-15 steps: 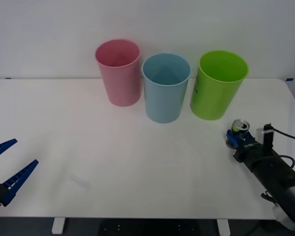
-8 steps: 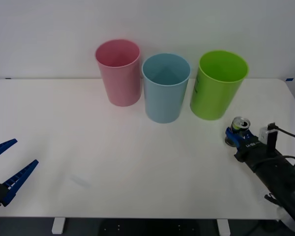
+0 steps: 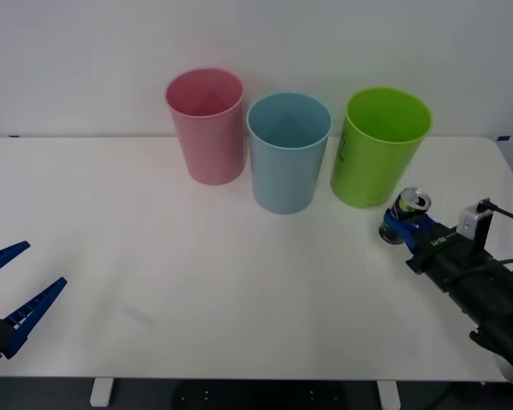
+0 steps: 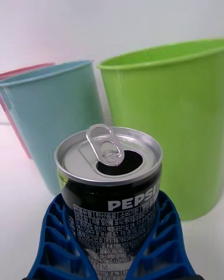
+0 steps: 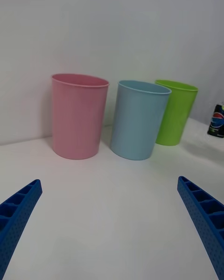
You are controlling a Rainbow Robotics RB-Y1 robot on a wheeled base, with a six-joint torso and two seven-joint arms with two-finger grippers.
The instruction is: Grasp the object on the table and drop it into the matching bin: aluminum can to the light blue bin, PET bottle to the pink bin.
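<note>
On my feed the white table (image 3: 197, 282) carries three bins in a row (far side): pink bin (image 3: 207, 128), light blue bin (image 3: 287, 154), lime green bin (image 3: 378, 149).

A robotics test lab, bare white wall (image 3: 256, 34) behind, plain white table (image 3: 197, 282) stood as a staged bench, three coloured plastic bins lined along its far edge

Lime green bin (image 3: 381, 145), upright
</note>
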